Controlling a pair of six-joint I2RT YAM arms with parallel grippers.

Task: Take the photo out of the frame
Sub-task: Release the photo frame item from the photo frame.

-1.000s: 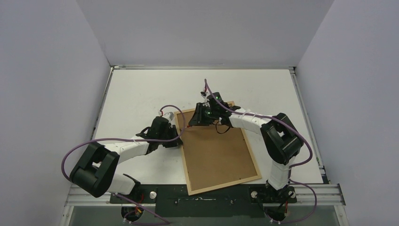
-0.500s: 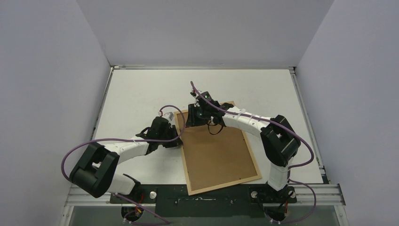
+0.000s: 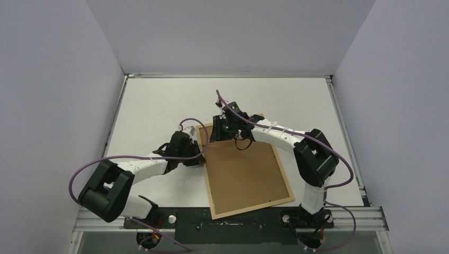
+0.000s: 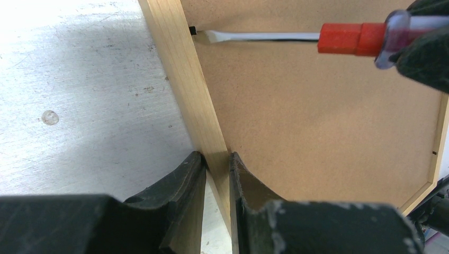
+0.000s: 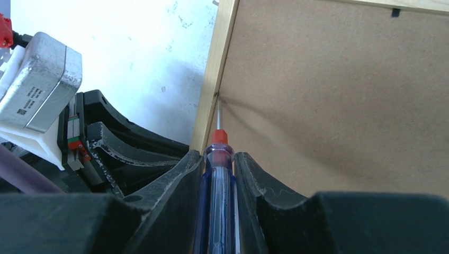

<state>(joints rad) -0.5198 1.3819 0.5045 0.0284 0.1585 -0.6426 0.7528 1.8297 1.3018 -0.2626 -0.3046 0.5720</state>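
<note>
The frame (image 3: 289, 186) of thin light wood lies face down, its brown fibreboard backing panel (image 3: 243, 169) up; the photo is hidden under the panel. My left gripper (image 4: 217, 159) is shut on the frame's left moulding (image 4: 177, 63); the same gripper is in the top view (image 3: 200, 154). My right gripper (image 5: 218, 159) is shut on a screwdriver (image 5: 218, 185) with a blue handle and red collar. Its flat tip (image 4: 212, 36) rests against a small black retaining tab (image 4: 192, 30) at the left moulding's inner edge, near the frame's far left corner. In the top view the right gripper (image 3: 221, 132) is over that corner.
The frame lies on a white table (image 3: 159, 100) with walls on three sides. A black rail (image 3: 233, 219) with both arm bases runs along the near edge. Another black tab (image 5: 394, 11) sits on the far moulding. Purple cables loop round both arms.
My right gripper with the screwdriver has turned a little and shifted slightly near the frame's far left corner. The left gripper and the frame have not moved.
</note>
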